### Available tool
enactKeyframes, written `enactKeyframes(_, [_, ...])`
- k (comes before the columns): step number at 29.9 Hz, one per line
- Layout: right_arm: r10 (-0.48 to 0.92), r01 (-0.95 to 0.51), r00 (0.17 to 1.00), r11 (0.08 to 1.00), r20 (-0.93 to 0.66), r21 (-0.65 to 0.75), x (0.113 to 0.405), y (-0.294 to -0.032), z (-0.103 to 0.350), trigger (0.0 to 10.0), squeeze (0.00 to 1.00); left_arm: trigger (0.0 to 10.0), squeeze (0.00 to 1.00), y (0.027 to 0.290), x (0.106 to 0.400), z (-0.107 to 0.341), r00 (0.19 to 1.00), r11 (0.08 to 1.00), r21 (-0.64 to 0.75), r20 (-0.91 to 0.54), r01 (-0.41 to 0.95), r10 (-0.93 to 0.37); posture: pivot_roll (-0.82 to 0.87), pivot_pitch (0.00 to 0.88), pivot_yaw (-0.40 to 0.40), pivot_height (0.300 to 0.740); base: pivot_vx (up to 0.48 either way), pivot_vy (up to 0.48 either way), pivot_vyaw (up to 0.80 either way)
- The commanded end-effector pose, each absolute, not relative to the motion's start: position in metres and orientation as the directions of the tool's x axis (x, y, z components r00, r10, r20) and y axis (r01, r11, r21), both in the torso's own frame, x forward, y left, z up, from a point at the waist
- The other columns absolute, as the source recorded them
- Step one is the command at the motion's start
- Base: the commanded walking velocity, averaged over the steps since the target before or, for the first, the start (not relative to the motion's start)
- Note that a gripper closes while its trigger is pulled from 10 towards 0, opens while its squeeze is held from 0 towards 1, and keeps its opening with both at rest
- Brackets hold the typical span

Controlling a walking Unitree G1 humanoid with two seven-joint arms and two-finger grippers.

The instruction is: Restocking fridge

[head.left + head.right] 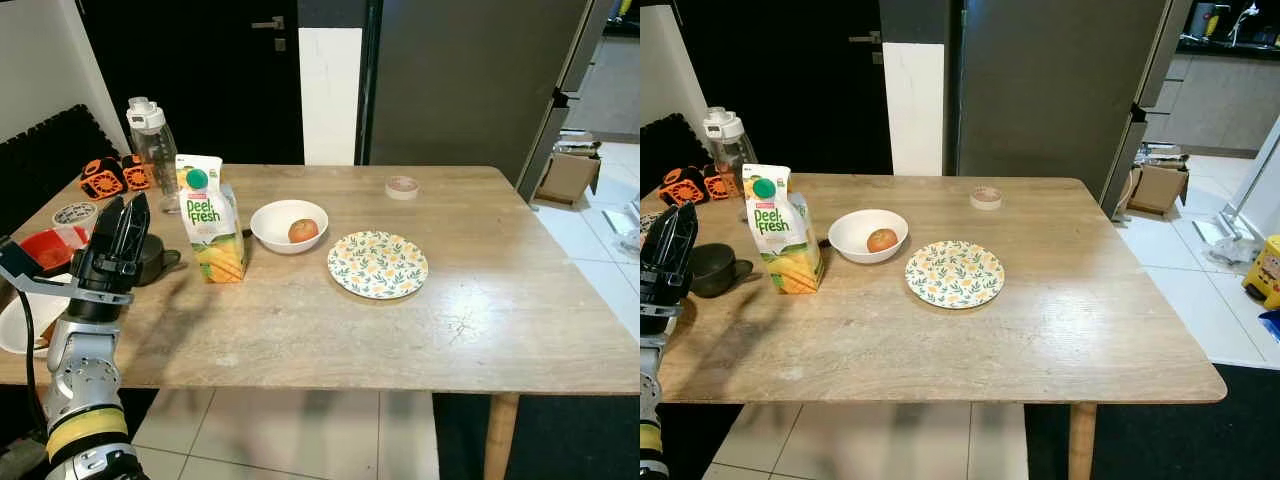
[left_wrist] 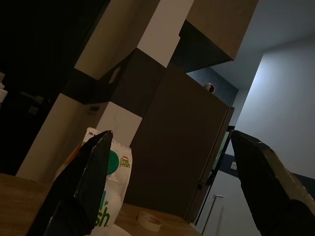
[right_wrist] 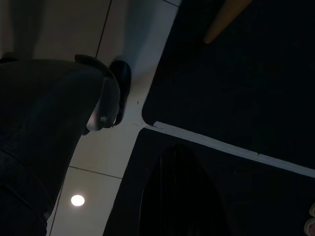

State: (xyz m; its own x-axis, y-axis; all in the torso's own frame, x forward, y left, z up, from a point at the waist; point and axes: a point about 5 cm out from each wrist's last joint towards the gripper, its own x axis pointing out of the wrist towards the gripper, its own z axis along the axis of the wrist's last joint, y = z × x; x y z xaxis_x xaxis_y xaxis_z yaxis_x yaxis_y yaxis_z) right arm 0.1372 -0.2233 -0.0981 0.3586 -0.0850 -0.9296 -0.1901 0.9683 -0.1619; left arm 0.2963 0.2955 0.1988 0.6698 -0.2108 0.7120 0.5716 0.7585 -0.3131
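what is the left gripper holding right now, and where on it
Nothing. The left gripper is raised beside the juice carton with its fingers open and empty, apart from the carton.

The table's (image 1: 480,320) right end lies open. Juice carton (image 1: 212,222), bowl (image 1: 288,226) and plate (image 1: 377,264) crowd the left and middle.
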Motion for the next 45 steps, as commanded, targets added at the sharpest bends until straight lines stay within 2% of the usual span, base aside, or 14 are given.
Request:
enactKeyframes(1, [-0.086, -0.188, 0.355, 0.969, -0.931, -0.162, 0.1357, -0.2231, -0.0987, 10.0, 0.00, 10.0, 0.00, 0.2940, 0.2961, 0.1964, 0.676, 0.762, -0.316, 0.708, 0.565, -0.207, -0.08, 0.000, 0.020, 0.740, 0.000, 0.000, 0.00])
enactKeyframes(45, [-0.085, -0.189, 0.353, 0.969, -0.932, -0.160, 0.1335, -0.2235, -0.0993, 10.0, 0.00, 10.0, 0.00, 0.2885, 0.3031, 0.1908, 0.713, 0.776, -0.354, 0.681, 0.521, -0.168, -0.08, 0.000, 0.015, 0.740, 0.000, 0.000, 0.00])
